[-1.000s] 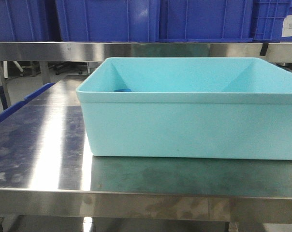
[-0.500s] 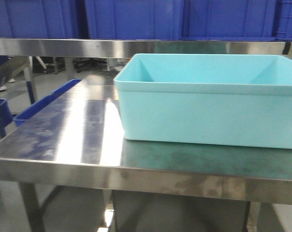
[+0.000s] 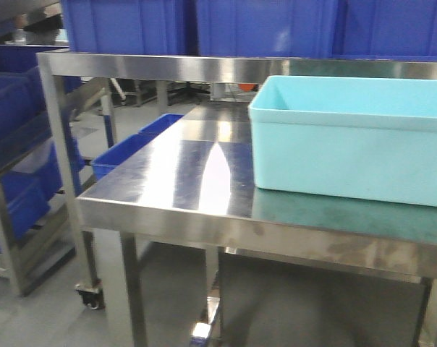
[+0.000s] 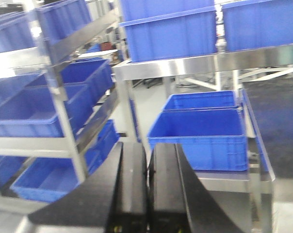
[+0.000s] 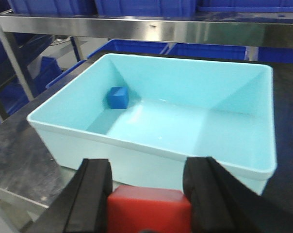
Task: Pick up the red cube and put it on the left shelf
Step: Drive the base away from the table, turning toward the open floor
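The red cube [image 5: 149, 208] fills the space between the black fingers of my right gripper [image 5: 149, 177], which is shut on it, in front of the near wall of the light-turquoise tub [image 5: 137, 158]. My left gripper [image 4: 147, 167] is shut with nothing between its fingers; past it a steel rack [image 4: 64, 116] of blue bins stands at the left. In the front view that left shelf rack [image 3: 56, 137] stands at the left edge, and neither gripper nor the cube shows there.
A small blue block [image 5: 118, 97] lies in the tub's far left corner. The tub [image 3: 349, 159] sits on a steel table [image 3: 175, 202] under an upper steel shelf [image 3: 168, 66] carrying blue crates [image 3: 262, 25]. Blue bins [image 4: 200, 133] sit low beyond the table.
The front view has swung left and drawn back: the tub slid to the right of the frame, and the table's left end, floor and the left rack came into view.
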You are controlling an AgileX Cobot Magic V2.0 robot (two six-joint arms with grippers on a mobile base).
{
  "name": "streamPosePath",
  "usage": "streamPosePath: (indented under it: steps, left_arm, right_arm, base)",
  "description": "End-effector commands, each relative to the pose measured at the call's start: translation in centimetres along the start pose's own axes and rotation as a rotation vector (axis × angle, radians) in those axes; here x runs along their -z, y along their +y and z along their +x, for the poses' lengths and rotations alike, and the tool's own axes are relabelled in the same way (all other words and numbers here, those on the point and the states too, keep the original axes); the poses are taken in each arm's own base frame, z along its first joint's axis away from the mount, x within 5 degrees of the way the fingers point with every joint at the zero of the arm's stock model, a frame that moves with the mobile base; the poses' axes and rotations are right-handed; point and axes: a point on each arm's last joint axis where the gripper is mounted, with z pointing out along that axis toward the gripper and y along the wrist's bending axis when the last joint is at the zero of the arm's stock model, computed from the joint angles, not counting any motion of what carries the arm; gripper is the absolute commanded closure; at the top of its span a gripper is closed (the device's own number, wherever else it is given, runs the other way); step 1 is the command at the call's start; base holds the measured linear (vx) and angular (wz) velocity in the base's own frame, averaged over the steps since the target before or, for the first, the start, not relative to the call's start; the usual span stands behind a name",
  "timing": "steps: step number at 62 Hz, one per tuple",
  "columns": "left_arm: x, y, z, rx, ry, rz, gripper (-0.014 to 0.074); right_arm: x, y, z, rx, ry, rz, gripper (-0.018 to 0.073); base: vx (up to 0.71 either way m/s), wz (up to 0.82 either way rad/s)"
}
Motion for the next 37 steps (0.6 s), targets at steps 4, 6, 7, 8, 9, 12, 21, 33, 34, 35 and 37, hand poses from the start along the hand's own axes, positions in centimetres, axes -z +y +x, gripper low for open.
streamPosePath:
  steps: [4,6,7,8,9,12,21,33,34,35,37]
  left_arm:
    - [-0.03,-0.02,-0.07,0.005,-0.068,-0.004,0.0491]
    - [-0.03,-0.02,-0.07,0.005,-0.068,-0.004,0.0491]
    - [-0.03,-0.02,-0.07,0.005,-0.068,-0.004,0.0491]
    - [-0.03,-0.02,-0.07,0.005,-0.068,-0.004,0.0491]
    - [-0.03,-0.02,-0.07,0.005,-0.068,-0.004,0.0491]
    - [-0.03,-0.02,-0.07,0.005,-0.068,-0.004,0.0491]
    - [-0.03,-0.02,-0.07,0.005,-0.068,-0.004,0.0491]
    - [-0.03,-0.02,-0.07,0.005,-0.068,-0.004,0.0491]
    - [-0.03,-0.02,-0.07,0.005,-0.068,-0.004,0.0491]
    - [-0.03,-0.02,-0.07,0.005,-0.068,-0.004,0.0491]
    - [-0.03,-0.02,-0.07,0.005,-0.068,-0.004,0.0491]
  right_arm:
    - [0.22,0.19,-1.66,0.015,-0.106,-0.009,0.0503]
    - [0.22,0.19,-1.66,0.015,-0.106,-0.009,0.0503]
    - [0.22,0.19,-1.66,0.015,-0.106,-0.009,0.0503]
    - [0.22,0.19,-1.66,0.015,-0.106,-0.009,0.0503]
    - [0.22,0.19,-1.66,0.015,-0.106,-0.009,0.0503]
    - [0.22,0.19,-1.66,0.015,-0.106,-0.009,0.0503]
    - [0.22,0.19,-1.66,0.015,-0.106,-0.009,0.0503]
    - [0.22,0.19,-1.66,0.015,-0.106,-0.009,0.0503]
    - [0.22,0.19,-1.66,0.015,-0.106,-0.009,0.0503]
    - [0.22,0.19,-1.66,0.015,-0.106,-0.009,0.0503]
    - [0.22,0.19,-1.66,0.015,-0.106,-0.009,0.0503]
  base:
    - [-0.13,0.18]
    - [-0.08,0.4]
    - [-0.06,0.35]
    - [-0.03,0.19]
    - [-0.03,0.19]
    - [-0.09,0.3]
    - [-0.09,0.33]
    - [-0.09,0.37]
    - [-0.12,0.24]
    - [-0.05,0.22]
    - [-0.06,0.35]
